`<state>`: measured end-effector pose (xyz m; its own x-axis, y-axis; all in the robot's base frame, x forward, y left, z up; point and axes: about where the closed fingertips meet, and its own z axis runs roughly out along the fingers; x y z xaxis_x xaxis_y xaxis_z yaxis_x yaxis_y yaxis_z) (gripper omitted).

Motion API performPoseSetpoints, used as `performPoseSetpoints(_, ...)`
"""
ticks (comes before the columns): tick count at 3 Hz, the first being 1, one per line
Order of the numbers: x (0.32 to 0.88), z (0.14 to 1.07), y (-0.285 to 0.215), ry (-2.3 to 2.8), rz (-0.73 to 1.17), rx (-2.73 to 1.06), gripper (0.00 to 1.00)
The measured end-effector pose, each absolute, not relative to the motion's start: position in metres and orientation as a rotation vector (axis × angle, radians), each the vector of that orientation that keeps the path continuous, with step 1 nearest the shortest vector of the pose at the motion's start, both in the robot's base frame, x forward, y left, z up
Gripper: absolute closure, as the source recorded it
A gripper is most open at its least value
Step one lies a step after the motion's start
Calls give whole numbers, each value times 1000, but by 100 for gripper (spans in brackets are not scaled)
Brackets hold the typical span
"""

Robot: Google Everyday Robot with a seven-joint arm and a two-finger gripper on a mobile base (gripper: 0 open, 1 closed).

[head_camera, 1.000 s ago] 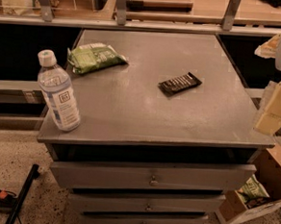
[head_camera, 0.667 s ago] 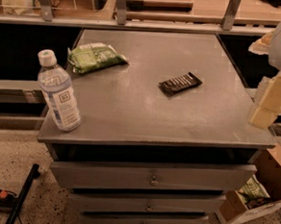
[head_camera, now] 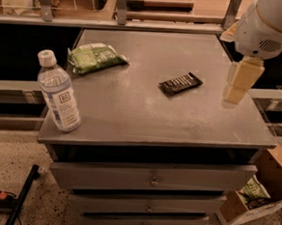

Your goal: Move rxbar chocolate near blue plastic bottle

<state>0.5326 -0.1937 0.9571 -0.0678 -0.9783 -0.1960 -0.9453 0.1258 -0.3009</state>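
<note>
The rxbar chocolate [head_camera: 181, 83], a flat dark bar with pale lettering, lies on the grey cabinet top [head_camera: 131, 109], right of centre. The blue plastic bottle [head_camera: 59, 92], clear with a white cap and white label, stands upright at the front left corner. My gripper [head_camera: 240, 82] hangs from the white arm at the top right, above the right edge of the cabinet top, to the right of the bar and apart from it. It holds nothing that I can see.
A green crinkly snack bag [head_camera: 94, 57] lies at the back left of the top. Drawers [head_camera: 151, 178] face the front below. A cardboard box [head_camera: 256, 197] with a green bag stands on the floor at the right. Shelving runs behind.
The arm and gripper have moved left and back, from beyond the right edge to over the right side of the cabinet top. The bar, bottle and bag have not moved.
</note>
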Motion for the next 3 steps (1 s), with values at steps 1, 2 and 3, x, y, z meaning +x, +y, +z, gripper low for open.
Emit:
performPoseSetpoints(1,576,935,-174,2010,-61,-1884,0)
performPoseSetpoints(2,611,902,-162,2024,44,-1879,0)
performPoseSetpoints(3,643,875,-158,2057,107,-1867,0)
